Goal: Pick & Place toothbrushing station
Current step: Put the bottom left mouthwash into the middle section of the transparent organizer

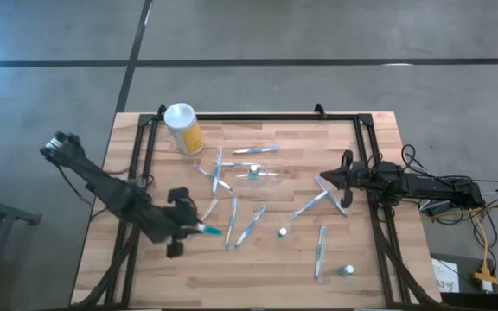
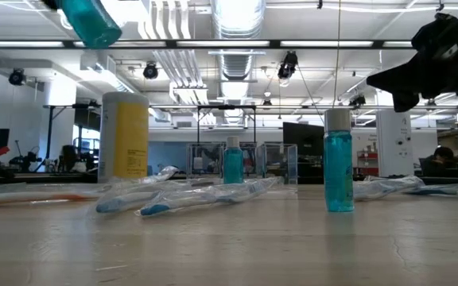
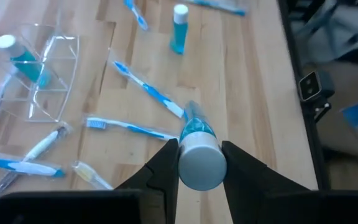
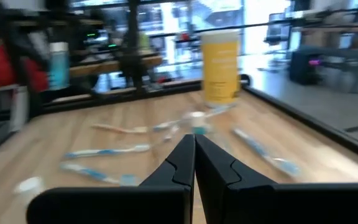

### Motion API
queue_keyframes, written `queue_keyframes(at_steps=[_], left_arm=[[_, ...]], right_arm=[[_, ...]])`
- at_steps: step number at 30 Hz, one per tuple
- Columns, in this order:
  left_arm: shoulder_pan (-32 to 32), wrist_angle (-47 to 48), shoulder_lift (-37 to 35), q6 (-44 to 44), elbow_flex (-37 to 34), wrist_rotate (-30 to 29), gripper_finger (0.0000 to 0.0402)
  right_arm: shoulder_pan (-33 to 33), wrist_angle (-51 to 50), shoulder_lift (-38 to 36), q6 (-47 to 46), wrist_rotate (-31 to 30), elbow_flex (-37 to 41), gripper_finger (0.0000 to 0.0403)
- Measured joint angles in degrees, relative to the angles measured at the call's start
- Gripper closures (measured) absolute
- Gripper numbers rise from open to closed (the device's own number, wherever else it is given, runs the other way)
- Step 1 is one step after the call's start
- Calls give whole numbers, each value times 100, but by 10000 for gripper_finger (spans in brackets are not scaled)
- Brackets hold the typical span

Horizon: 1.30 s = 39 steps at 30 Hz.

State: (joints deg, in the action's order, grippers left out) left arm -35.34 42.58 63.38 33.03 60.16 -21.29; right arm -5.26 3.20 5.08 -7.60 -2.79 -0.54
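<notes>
Teal liquid fills the small bottle [image 3: 197, 146] clamped by its white cap in the left gripper [image 1: 199, 228], above the wooden desk [image 1: 145, 268]. Farther back, a yellow canister [image 1: 183, 128] stands capped. The clear toothbrushing station [image 1: 258, 176] sits mid-desk, holding one teal bottle [image 3: 22, 57]. The right gripper [image 1: 322, 183] hovers closed, empty.

Overhead, table-level, two wrist views — shared table [image 1: 258, 268].
</notes>
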Motion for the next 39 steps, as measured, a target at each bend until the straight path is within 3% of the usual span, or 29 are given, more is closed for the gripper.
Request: queue_keyframes(at_steps=[10, 19, 30, 39], left_arm=[[36, -1462, -2391, 330, -2683, -3, 305], [36, -1845, -3495, 324, -3881, 231, 305], [39, -1837, -4048, -133, -3956, -41, 305], [398, -985, -3635, 173, -2854, -901, 305]], right_arm=[[20, -150, -4, -222, 350, 0, 394], [37, -101, 26, -167, 278, 0, 394], [37, 565, 26, 201, 271, 0, 394], [37, 772, 26, 710, 265, 0, 394]])
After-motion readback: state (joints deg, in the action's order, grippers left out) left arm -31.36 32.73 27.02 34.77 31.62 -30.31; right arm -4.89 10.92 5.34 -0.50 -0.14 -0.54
